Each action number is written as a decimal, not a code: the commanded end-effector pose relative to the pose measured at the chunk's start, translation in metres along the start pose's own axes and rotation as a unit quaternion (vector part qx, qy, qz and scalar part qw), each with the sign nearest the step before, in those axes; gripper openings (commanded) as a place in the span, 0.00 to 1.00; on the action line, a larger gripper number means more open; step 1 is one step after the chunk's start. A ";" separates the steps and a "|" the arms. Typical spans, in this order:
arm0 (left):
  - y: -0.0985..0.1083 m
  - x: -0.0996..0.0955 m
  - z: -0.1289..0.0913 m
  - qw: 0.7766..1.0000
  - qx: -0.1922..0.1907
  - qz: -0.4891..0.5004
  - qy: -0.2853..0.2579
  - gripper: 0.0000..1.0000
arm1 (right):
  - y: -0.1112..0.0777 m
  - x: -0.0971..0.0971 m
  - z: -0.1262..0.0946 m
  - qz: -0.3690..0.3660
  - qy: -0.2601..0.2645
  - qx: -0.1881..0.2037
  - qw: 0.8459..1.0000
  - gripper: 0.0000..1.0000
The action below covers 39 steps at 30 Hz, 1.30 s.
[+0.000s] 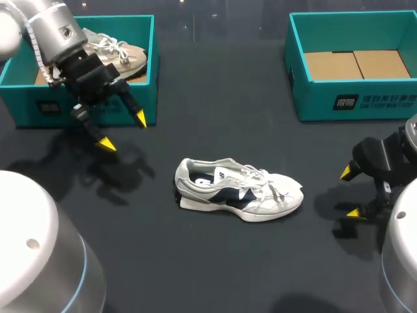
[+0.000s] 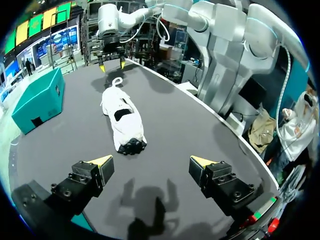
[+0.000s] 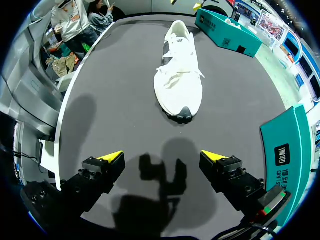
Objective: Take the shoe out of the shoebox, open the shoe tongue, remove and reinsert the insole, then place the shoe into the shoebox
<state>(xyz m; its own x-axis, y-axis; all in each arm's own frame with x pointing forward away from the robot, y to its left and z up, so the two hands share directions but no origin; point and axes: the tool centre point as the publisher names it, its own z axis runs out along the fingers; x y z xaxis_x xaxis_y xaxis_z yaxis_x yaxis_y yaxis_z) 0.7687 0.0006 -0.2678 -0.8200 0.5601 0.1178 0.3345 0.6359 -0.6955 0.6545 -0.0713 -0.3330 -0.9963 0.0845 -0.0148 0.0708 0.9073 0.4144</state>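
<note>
Left arm (image 1: 57,34), right arm (image 1: 393,155): jaws wide apart

Your white-and-navy lace-up sneaker (image 1: 238,190) lies on its sole at the middle of the dark table (image 1: 215,261), toe to your right, heel to your left. Behind it, far left, stands a teal cardboard shoebox (image 1: 26,98) with a beige sneaker (image 1: 127,55) inside; a second teal cardboard shoebox (image 1: 365,101) stands far right. Your left gripper (image 1: 124,132) hangs just before the left box, your right gripper (image 1: 350,193) to the right of the toe, apart from it

A white shoe (image 1: 238,190) sits in the middle of the dark table (image 1: 195,267). The left pincer (image 1: 124,132) hangs open beside a green box (image 1: 26,98) with another shoe (image 1: 122,53) inside.
</note>
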 end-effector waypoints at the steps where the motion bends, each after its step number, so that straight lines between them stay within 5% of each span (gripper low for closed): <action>1: 0.011 0.010 0.019 0.978 0.097 -0.135 -0.126 1.00 | 0.000 0.002 -0.001 0.000 -0.001 0.001 1.000 1.00; 7: 0.021 0.015 0.045 0.934 0.184 -0.187 -0.241 1.00 | 0.000 0.002 -0.001 0.000 -0.001 0.001 1.000 1.00; 18: 0.023 0.013 0.045 0.927 0.199 -0.204 -0.242 1.00 | 0.000 0.002 -0.001 0.000 -0.001 0.001 1.000 1.00; 30: 0.066 0.008 0.081 0.908 0.290 -0.160 -0.258 1.00 | 0.000 0.002 -0.001 0.000 -0.001 0.001 1.000 1.00; 39: 0.067 0.007 0.077 0.914 0.283 -0.171 -0.236 1.00 | 0.000 0.002 -0.001 0.000 -0.001 0.001 1.000 1.00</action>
<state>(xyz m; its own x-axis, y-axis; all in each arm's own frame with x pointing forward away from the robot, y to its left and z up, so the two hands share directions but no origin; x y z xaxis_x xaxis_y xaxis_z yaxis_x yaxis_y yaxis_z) 0.7462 0.0064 -0.3691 -0.9857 -0.0017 0.1687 -0.1628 0.2741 -0.9478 0.6545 -0.0713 -0.3330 -0.9963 0.0845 -0.0149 0.0707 0.9073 0.4144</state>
